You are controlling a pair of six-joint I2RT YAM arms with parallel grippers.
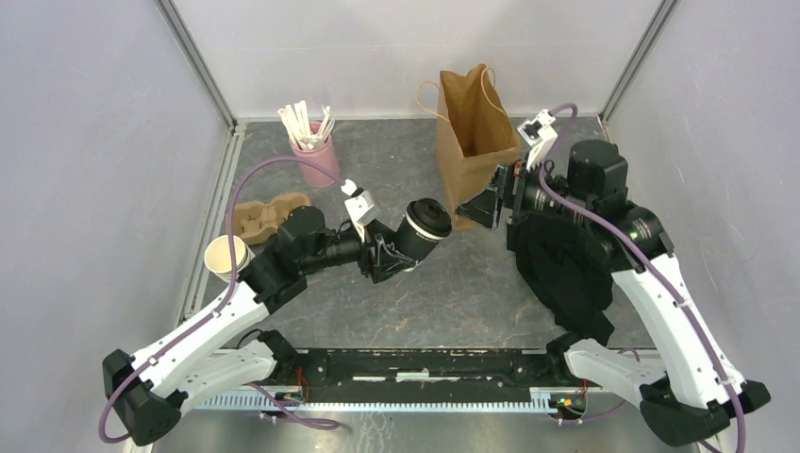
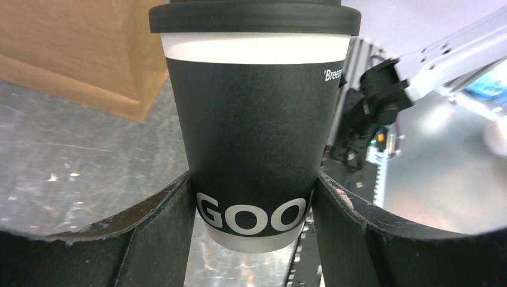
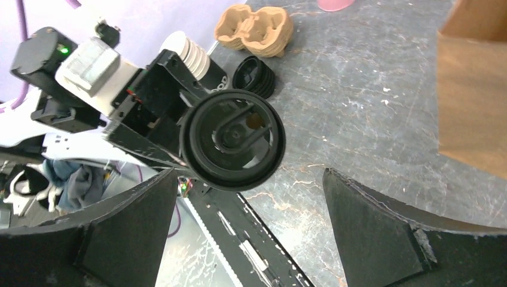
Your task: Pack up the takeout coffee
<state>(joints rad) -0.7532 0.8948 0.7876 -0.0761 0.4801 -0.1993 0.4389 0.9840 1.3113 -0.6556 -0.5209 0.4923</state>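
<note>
Coffee cup [image 1: 425, 225]: in midair, tipped lid-first toward the right gripper [image 1: 476, 209] — likely a handover.
Left gripper [image 2: 253, 215]: clamped around its lower body.
Right gripper: spread wide beside the paper bag [image 1: 476, 123] — empty.

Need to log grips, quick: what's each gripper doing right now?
Left gripper: closed on the cup.
Right gripper: open, empty.

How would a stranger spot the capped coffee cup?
Find the brown paper bag at the back of the table. Near it, the left gripper holds a tilted dark cup. Unlike the lidless pale cup at the left edge, it wears a black lid.
</note>
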